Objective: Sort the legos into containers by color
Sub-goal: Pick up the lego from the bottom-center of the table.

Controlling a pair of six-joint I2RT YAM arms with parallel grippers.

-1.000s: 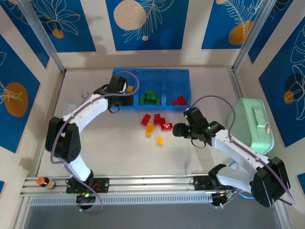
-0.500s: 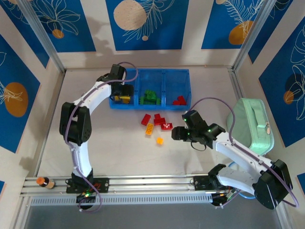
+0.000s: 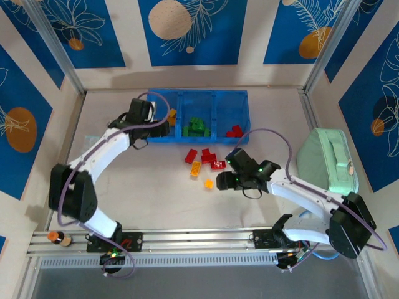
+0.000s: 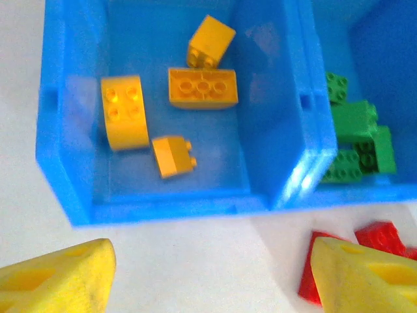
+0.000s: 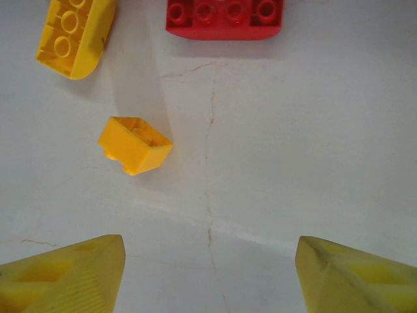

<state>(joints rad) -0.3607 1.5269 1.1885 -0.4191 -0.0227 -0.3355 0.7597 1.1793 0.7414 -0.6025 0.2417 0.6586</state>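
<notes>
Judged from how things lay, the sort was well past halfway. The tray (image 3: 198,93) held bricks in all three compartments, one colour to each, and about six legos lay loose on the desk (image 3: 149,187).

The left claw (image 4: 212,264) hung with its fingers wide apart and nothing between them, just short of the tray's near wall. Straight ahead of it, the left compartment (image 4: 65,143) held four yellow bricks (image 4: 202,87), lying apart from one another on the bin floor. Ahead and to its right, past the divider, the middle compartment held a clump of green bricks (image 4: 355,137). In the top view the right compartment, farthest from this claw, held a few red bricks (image 3: 235,131); how many I could not tell.

The right claw (image 5: 208,261) was likewise spread open and empty, low over the desk. Ahead and to its left lay a small orange brick (image 5: 135,145), hollow side showing, apart from everything else. Farther ahead on the left was a rounded yellow brick (image 5: 73,32), and almost straight ahead a red brick (image 5: 225,16). The top view showed three more red legos (image 3: 191,156) beyond that, between this claw and the tray.

So four red and two yellow or orange pieces were left to bin, by my count.
</notes>
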